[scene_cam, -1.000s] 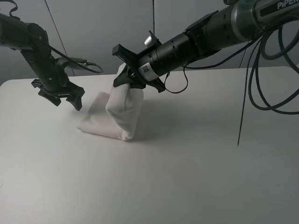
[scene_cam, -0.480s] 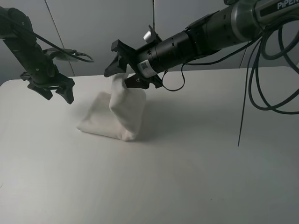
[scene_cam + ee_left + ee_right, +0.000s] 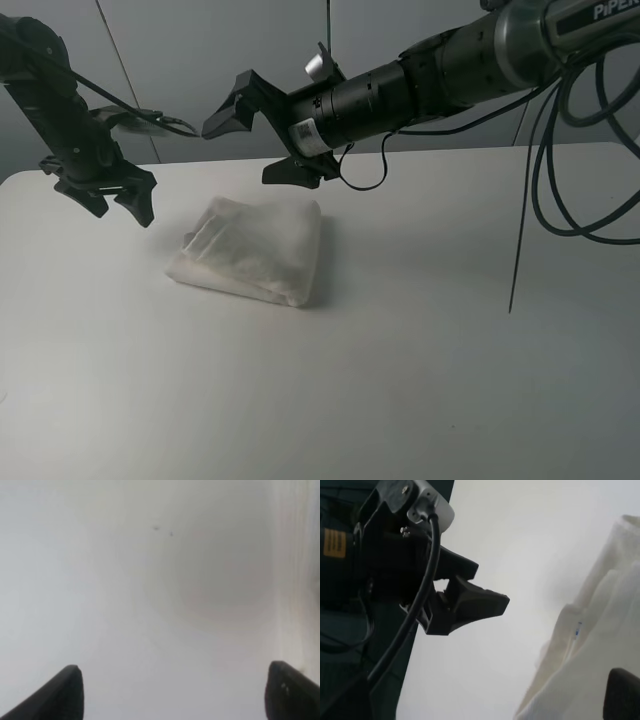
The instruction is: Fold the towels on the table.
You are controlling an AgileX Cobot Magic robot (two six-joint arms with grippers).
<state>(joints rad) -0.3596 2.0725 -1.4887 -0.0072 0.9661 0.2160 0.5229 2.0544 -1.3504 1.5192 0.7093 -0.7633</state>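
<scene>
From the high exterior camera, the towel lies as a thick folded bundle on the table, left of centre and toward the far side, its rounded fold facing the right. The right gripper hangs above the bundle's far edge with its jaws spread wide and nothing between them, clear of the cloth. The left gripper hovers near the table's far left, apart from the towel, jaws parted and empty. In the left wrist view only the two dark fingertips show, set wide over bare white tabletop; no cloth lies between them. In the right wrist view the towel fills one side, its layered edges stacked unevenly with a small label showing at one edge, and the left gripper sits across the bare table from it. The fold looks essentially laid down, so I judge the step in hand is letting go cleanly: each arm should draw up and away without brushing the top layer, since the loose, offset edges could easily slide or spring open.
</scene>
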